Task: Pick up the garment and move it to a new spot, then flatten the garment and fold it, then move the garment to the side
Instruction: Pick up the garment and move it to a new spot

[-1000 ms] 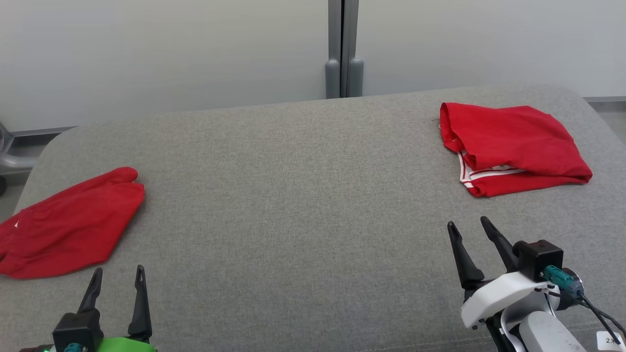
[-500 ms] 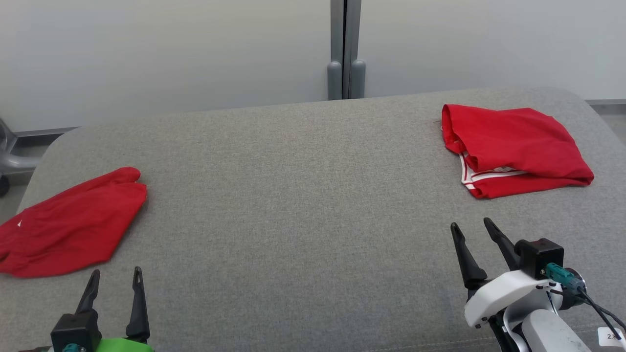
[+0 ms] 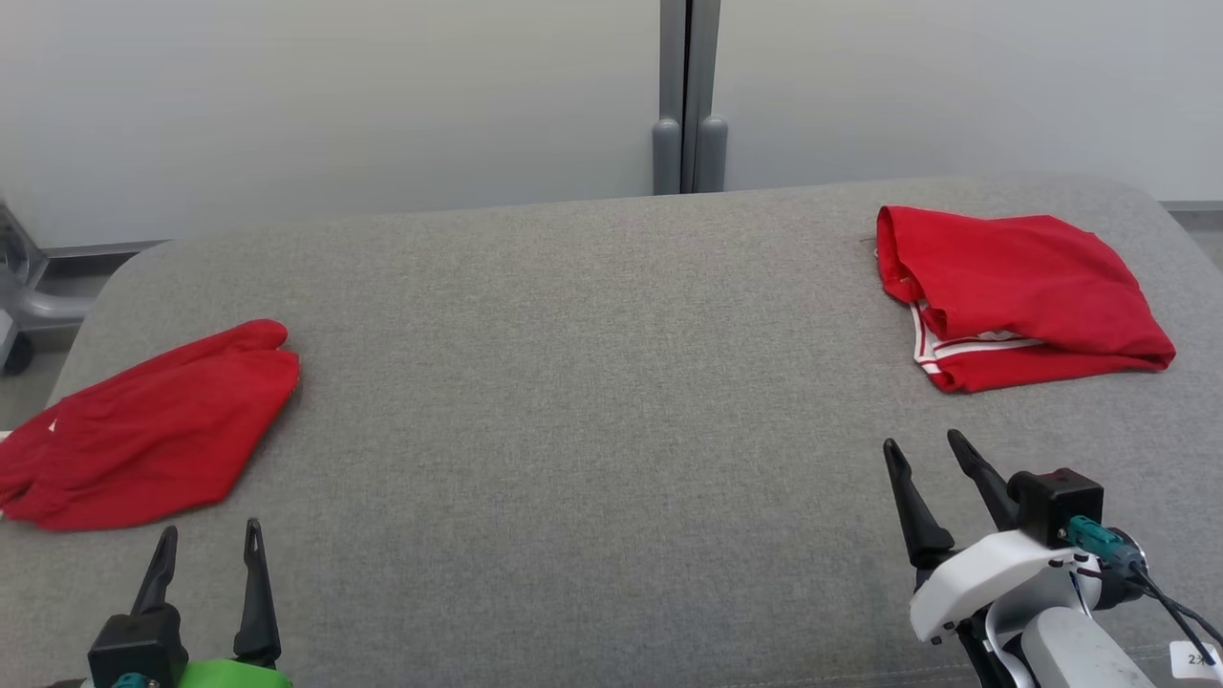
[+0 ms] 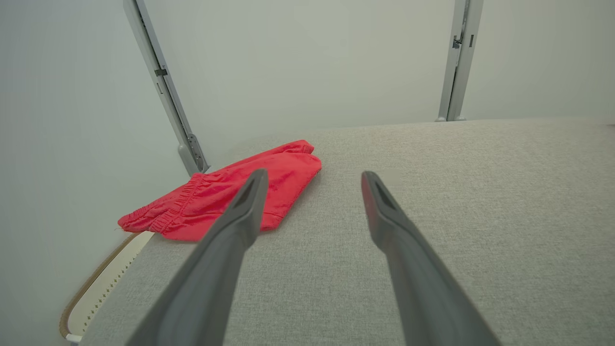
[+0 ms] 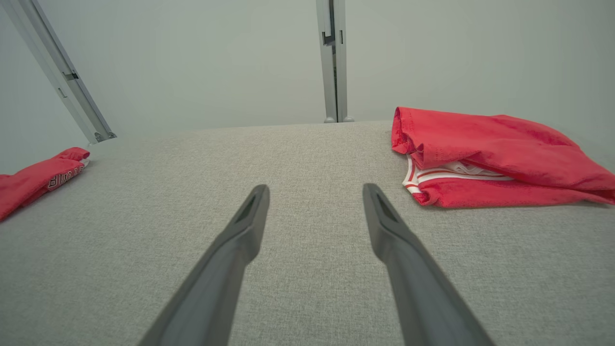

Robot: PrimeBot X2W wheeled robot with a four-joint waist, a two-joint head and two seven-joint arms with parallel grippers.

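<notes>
**Both grippers wide and empty, red cloth at either end**

The left gripper and right gripper hover low over the near edge of the grey woven-fabric padded surface, fingers spread apart and holding nothing.

The loosely folded red garment with white striped trim lies at the far right. It is ahead of the right gripper and off to its right, well apart from the fingertips. Its long axis runs roughly across the surface, with the striped edge turned toward the robot. The right arm is plainly the nearer one, but I judge the shorts at the left the likelier thing to pick up.

The flat red shorts with an elastic waistband lie at the left edge, ahead and to the left of the left gripper. Their long axis slants from near-left to far-right. They look still to be folded, though I cannot be sure.

The shorts' near end is cut off by the head view's left border. The striped garment's inner layers are hidden under its top fold, so its type is unclear. Lettering on the shorts is too small to read.
</notes>
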